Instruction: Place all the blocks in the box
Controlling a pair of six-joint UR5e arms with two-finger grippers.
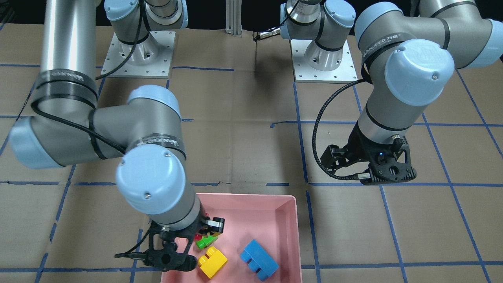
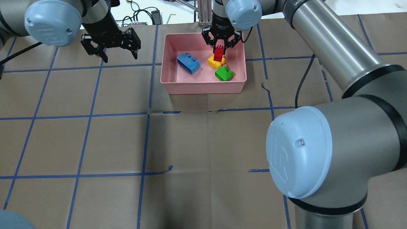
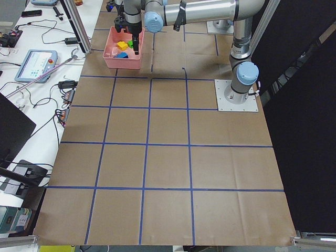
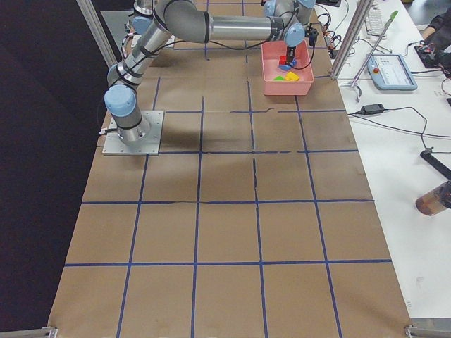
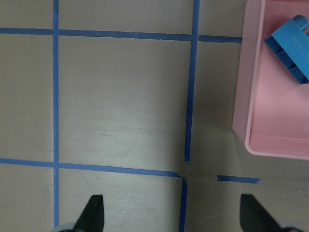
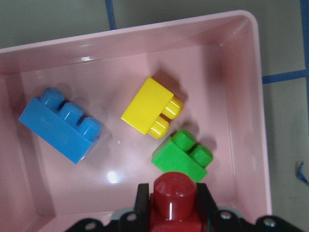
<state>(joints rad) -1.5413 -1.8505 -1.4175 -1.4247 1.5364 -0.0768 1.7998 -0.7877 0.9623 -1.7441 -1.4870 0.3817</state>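
The left claw (image 2: 120,56) is hanging spread over the table (image 2: 190,143) beside the pink box (image 2: 203,88), where blue (image 2: 188,63), yellow (image 2: 212,62) and green (image 2: 224,73) blocks are lying. Above them, the right claw (image 2: 219,48) is pointing down, pinching the red block (image 2: 218,54). A black arm band (image 1: 157,140) is showing pale lettering.

The overhead view looks forward and down from behind the robot; the front-facing one faces it from across the table (image 2: 190,143). Both side views look along the table from afar. The wrist cameras look down, close. All six share the pink box (image 2: 203,87).
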